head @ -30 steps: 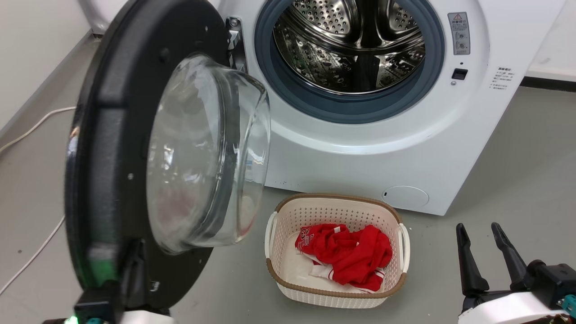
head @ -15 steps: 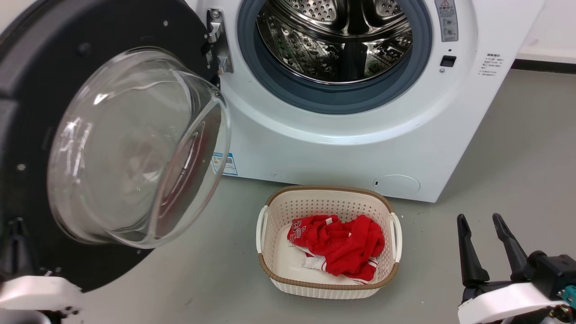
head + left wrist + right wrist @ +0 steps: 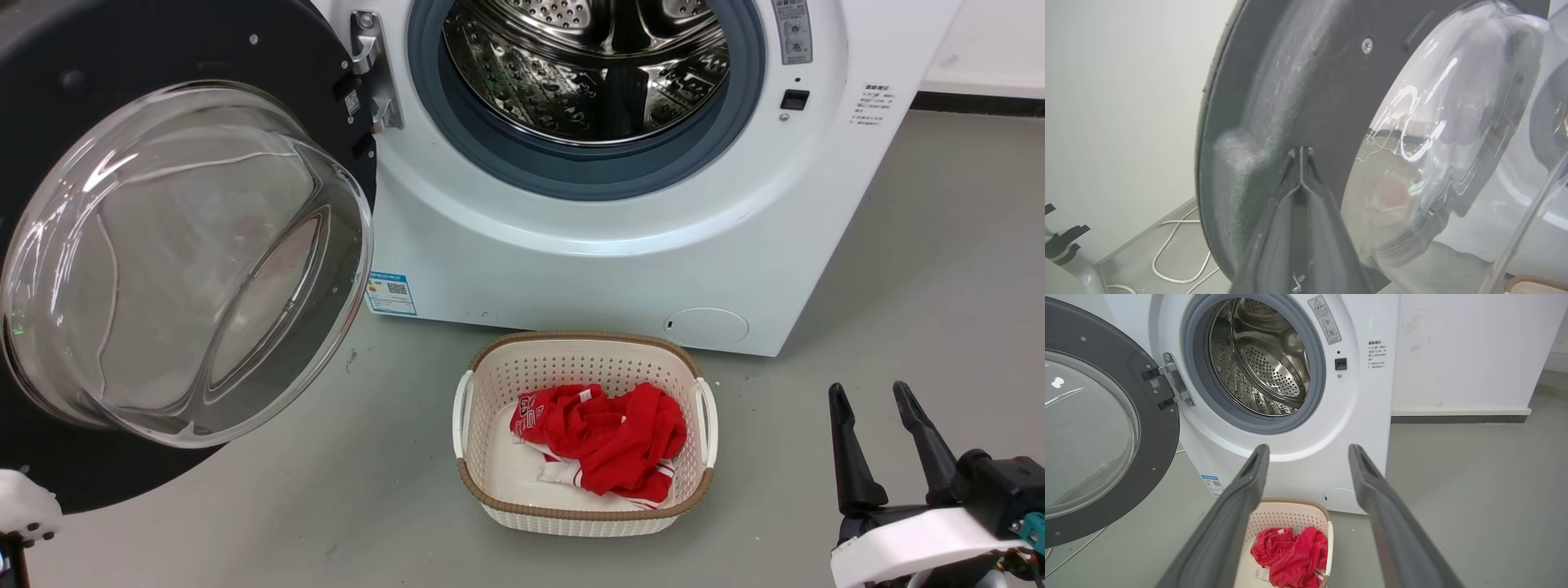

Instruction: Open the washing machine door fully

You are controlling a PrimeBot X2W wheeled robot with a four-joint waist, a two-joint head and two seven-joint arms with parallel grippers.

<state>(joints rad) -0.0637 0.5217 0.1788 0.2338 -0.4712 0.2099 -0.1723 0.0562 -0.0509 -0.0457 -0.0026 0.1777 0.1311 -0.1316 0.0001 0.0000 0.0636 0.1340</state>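
One washing machine (image 3: 571, 269) with one door (image 3: 180, 261), one blue sticker (image 3: 390, 292) and one round flap (image 3: 705, 326). In front of the machine, one white basket (image 3: 571, 518) holds one red garment (image 3: 604, 433).

The head view looks steeply down at the machine (image 3: 571, 269), door (image 3: 163, 49) at left, basket (image 3: 588, 520) near. The left wrist view sits close against the door's inner face. The right wrist view looks level from low on the right, sharing machine, door and basket with the head view.
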